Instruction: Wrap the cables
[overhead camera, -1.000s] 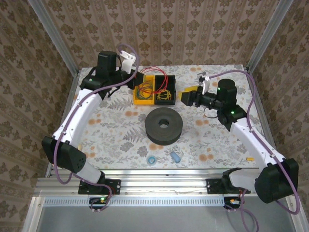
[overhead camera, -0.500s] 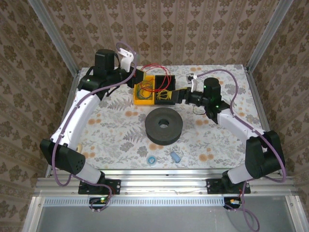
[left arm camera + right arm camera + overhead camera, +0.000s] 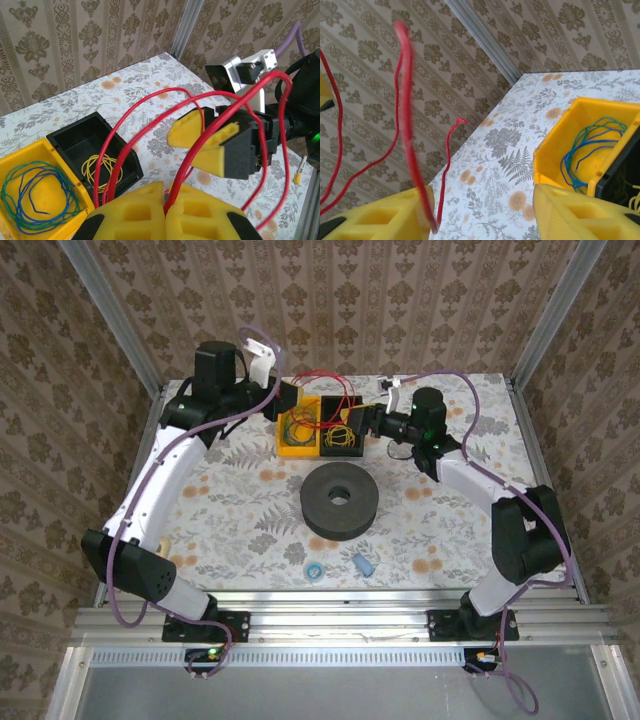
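**Red cable clamped above the bins**

I find the left gripper (image 3: 165,204) pressed together on the cables (image 3: 405,100), at the lower centre of its wrist view. The right gripper (image 3: 481,210) stands apart, with red wire crossing the pad at lower left. Loops arch over the yellow bin (image 3: 297,450), upper centre overhead.

Floral table (image 3: 250,522); grey spool (image 3: 340,502); yellow bin (image 3: 296,451); black bin (image 3: 340,452).

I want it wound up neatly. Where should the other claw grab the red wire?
Probably the straight stretch of the red wire rising from the shut left gripper, not the floppy loops. The open right gripper should come in from the right side and close across that strand.
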You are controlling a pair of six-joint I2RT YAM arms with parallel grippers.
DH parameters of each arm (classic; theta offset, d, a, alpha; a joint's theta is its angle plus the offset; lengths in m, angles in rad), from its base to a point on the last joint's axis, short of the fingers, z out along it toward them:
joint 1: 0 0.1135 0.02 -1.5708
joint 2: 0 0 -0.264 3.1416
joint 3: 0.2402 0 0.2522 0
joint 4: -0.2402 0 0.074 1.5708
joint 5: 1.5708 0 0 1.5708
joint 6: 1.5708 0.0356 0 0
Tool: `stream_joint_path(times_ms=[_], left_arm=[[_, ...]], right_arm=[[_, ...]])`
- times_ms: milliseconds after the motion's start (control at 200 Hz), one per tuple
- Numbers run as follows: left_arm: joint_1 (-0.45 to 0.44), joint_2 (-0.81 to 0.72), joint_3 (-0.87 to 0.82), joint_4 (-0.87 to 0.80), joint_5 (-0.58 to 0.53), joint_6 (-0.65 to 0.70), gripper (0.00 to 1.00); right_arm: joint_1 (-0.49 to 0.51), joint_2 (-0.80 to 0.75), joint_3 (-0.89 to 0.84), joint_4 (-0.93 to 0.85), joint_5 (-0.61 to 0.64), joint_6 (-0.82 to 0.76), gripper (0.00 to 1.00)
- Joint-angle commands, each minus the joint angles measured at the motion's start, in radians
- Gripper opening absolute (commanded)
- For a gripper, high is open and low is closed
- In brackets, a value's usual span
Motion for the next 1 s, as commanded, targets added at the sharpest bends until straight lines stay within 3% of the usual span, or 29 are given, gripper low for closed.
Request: stream_joint_path(times_ms=[0, 80, 180, 520, 705, 995], left_arm=[[0.002, -0.033, 0.028, 0.017, 0.024, -0.012, 0.00], [0.002, -0.042, 0.035, 0.012, 0.023, -0.010, 0.00], [0.003, -0.058, 0.032, 0.009, 0.019, -0.004, 0.00], [0.056, -0.106, 0.049, -0.037, -0.002, 0.028, 0.00], [0.131, -0.154, 0.062, -0.056, -0.016, 0.038, 0.00], [0.204, -0.204, 0.055, -0.081, -0.045, 0.060, 0.00]], right_arm=[[0.011, 0.024, 0.047, 0.055, -0.004, 0.015, 0.38], [0.011, 0.015, 0.050, 0.020, 0.016, -0.003, 0.17], [0.009, -0.017, 0.050, -0.105, 0.066, -0.081, 0.00], [-0.117, -0.074, 0.115, -0.572, 0.242, -0.298, 0.00], [-0.202, -0.111, 0.133, -0.683, 0.307, -0.364, 0.00], [-0.273, -0.144, 0.130, -0.716, 0.334, -0.393, 0.00]])
